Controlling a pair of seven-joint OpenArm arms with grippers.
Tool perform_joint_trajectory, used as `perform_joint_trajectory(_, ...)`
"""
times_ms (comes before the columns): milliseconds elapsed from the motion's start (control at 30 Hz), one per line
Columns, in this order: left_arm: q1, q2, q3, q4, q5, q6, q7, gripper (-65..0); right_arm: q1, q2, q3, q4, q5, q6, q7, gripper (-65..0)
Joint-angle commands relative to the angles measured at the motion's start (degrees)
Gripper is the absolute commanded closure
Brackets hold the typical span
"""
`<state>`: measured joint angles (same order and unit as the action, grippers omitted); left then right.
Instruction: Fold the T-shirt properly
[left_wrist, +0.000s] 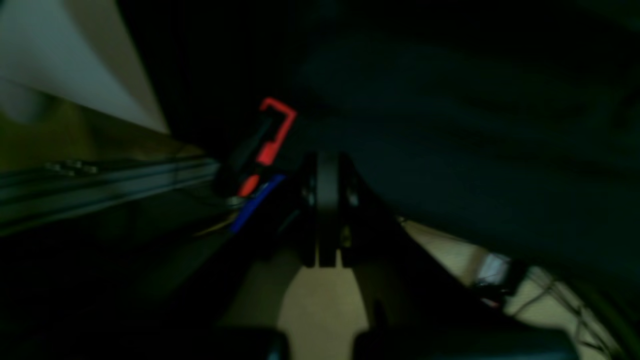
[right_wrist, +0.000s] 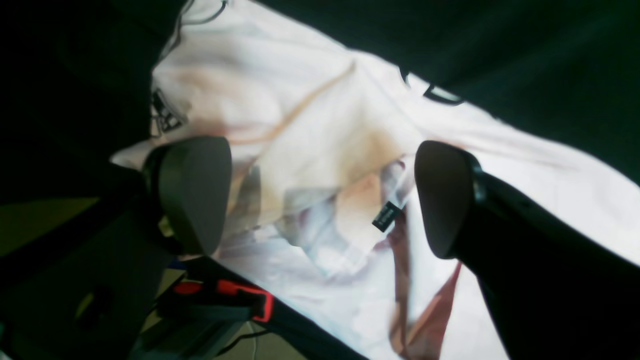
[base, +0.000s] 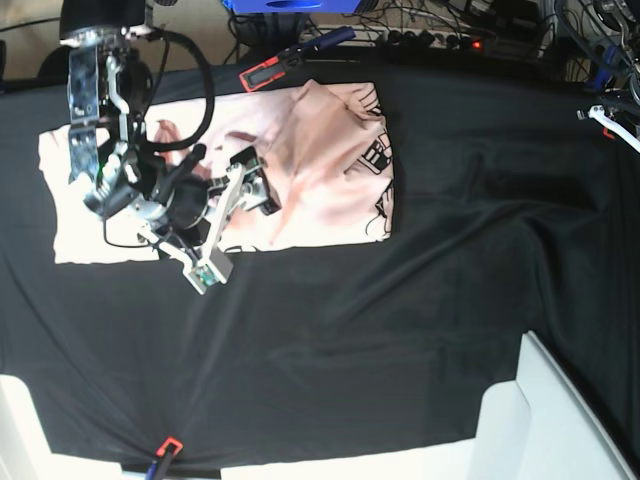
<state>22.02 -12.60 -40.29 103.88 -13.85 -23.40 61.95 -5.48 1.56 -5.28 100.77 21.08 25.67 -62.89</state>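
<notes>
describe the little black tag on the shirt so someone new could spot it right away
Start at the black cloth over the table, then find the pale pink T-shirt at its far left in the base view. In the right wrist view, the tag sits by the crumpled collar, between the open jaws of the right gripper. It is a small black rectangle, unlike the larger black lettering near the shirt's edge.

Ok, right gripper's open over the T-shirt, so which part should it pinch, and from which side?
Probably the collar: in the right wrist view the neck opening with its small dark label lies between the open fingers of the right gripper. The T-shirt lies rumpled but low on the black cloth, so come straight down from above and pinch that raised edge.
</notes>
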Motion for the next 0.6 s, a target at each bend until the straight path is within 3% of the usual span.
perform_joint_trajectory(0,0.09,-0.01,-0.45,0.96,2.11,0.15,-0.72,0.0,1.65,-0.02,0.14,-0.07,0.85,0.22,1.14,-55.1)
perform_joint_trajectory(167,0.88,1.57,-0.45,0.96,7.21,0.06,-4.94,0.0,3.67,-0.02,0.22,-4.82,0.85,0.31,3.24,-55.1)
perform_joint_trajectory(267,1.85,1.92,-0.28,0.96,6.77,0.06,-7.14,0.0,3.85,0.06,0.14,-8.33,0.85,0.31,4.92,-55.1)
perform_joint_trajectory(567,2.02,2.01,-0.19,0.87,6.95,0.06,-7.23,0.0,3.85,0.06,0.14,-13.43,0.85,0.31,7.29,-54.3)
